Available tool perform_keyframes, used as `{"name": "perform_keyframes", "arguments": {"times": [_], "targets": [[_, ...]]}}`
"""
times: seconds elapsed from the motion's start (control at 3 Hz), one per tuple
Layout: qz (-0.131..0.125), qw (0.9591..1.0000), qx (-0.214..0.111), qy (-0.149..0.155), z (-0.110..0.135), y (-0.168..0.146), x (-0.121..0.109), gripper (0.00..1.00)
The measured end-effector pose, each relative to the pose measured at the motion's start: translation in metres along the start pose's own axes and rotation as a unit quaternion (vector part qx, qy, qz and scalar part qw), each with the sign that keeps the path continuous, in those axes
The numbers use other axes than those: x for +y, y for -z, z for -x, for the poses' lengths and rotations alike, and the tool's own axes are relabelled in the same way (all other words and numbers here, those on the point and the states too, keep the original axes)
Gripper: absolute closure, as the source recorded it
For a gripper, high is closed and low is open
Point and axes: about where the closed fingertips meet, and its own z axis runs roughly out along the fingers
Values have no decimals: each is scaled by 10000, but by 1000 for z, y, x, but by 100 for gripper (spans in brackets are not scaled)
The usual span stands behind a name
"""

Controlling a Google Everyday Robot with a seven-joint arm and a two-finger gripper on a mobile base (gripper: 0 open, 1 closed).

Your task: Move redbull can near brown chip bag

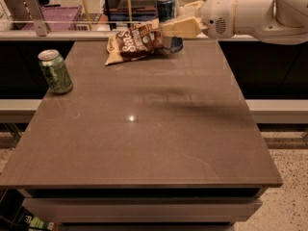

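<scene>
Redbull can (166, 6) in claw (173, 18), beside bag (136, 42)

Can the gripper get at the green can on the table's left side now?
Probably not at once: the gripper is shut on the blue can beside the chip bag. Only the low bag lies on the table between it and the green can, so the way looks free once it lets go.
</scene>
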Motion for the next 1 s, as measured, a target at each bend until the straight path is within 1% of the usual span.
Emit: {"name": "perform_keyframes", "arguments": {"times": [0.33, 0.67, 1.0], "targets": [[-42, 9999, -90, -104, -10, -3, -24, 100], [-64, 9995, -249, -191, -22, -9, -41, 100], [-145, 9994, -223, -217, -33, -13, -51, 100]]}}
